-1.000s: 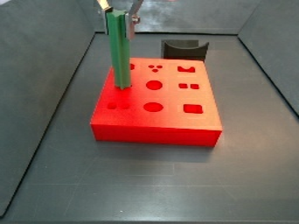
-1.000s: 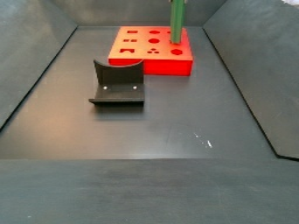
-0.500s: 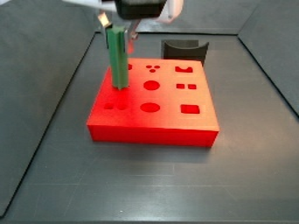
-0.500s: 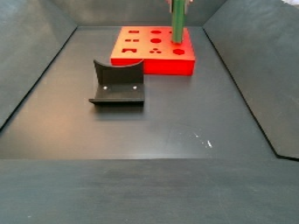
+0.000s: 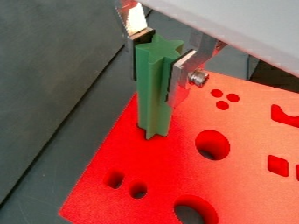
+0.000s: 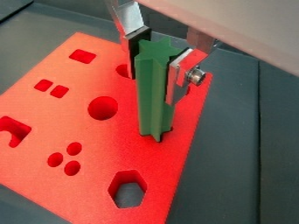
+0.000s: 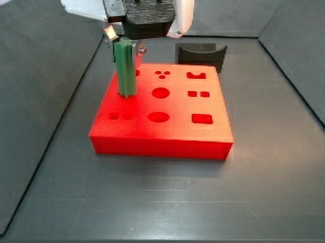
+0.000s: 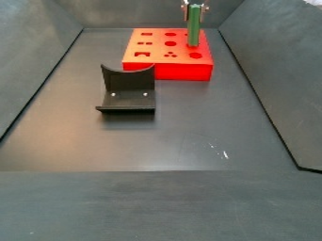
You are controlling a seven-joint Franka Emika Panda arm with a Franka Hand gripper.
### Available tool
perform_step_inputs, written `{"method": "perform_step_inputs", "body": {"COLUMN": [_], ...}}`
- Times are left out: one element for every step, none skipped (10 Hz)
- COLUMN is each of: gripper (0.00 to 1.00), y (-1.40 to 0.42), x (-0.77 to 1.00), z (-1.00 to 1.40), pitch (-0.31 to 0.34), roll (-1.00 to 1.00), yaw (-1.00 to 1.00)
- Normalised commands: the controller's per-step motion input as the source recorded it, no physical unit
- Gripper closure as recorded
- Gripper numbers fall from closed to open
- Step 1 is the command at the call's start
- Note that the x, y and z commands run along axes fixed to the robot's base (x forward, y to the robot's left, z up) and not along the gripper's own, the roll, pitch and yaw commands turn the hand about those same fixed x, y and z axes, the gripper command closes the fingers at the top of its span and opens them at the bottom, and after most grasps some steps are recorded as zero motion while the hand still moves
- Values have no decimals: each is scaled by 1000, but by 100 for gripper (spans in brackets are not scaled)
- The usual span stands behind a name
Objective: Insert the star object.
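- The star object stands upright, long axis vertical, its lower end sunk into a hole in the red block, near the block's edge.
- In both wrist views the rod goes into the red surface; how deep it sits cannot be told.
- The gripper is above the block, its silver fingers clamped on the rod's upper part.
- The fixture stands on the floor, well apart from the block.

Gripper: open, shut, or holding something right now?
Gripper: shut on the star object, holding it upright by its upper end, its lower end in the red block, in both wrist views.
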Motion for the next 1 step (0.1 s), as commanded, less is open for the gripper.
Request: {"method": "perform_step_inputs", "body": {"gripper": [100], "y": [0], "x": [0], "z": [0], "pitch": [0], "roll": [0], "yaw": [0]}}
